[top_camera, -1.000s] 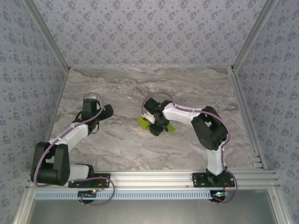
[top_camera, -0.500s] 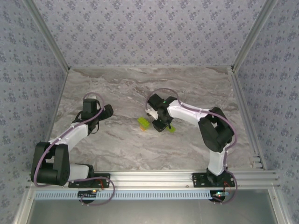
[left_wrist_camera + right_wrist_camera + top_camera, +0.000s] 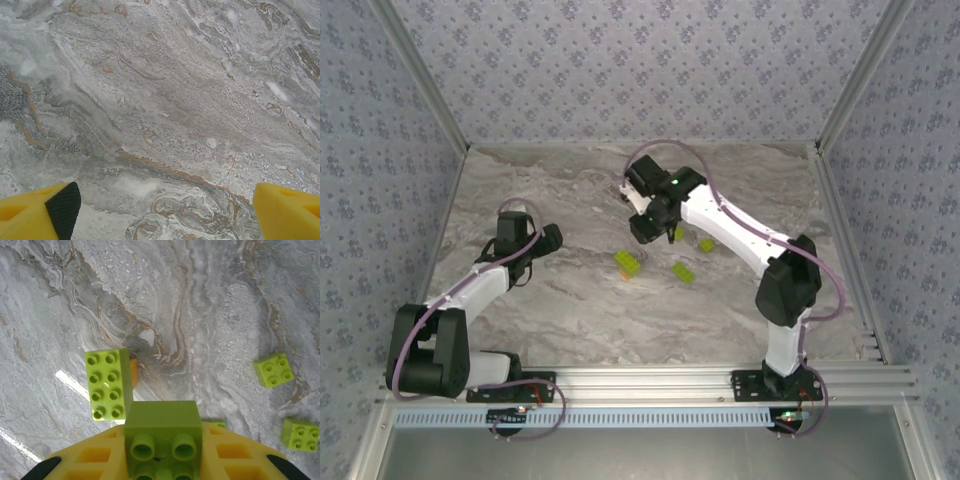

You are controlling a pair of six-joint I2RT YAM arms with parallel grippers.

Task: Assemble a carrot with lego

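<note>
While right hand (image 3: 160, 452) clamps green brick (image 3: 160, 421) | carrot (image 3: 106, 385) near, ahead-left, apart | left hand (image 3: 167, 207) open

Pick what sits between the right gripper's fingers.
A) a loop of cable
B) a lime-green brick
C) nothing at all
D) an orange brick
B: in the right wrist view the right gripper is shut on a lime-green brick, its studs facing the camera between the yellow fingers.

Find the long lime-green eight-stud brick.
In the top view, the long lime-green plastic brick lies mid-table, left of a smaller lime-green plastic brick.
</note>
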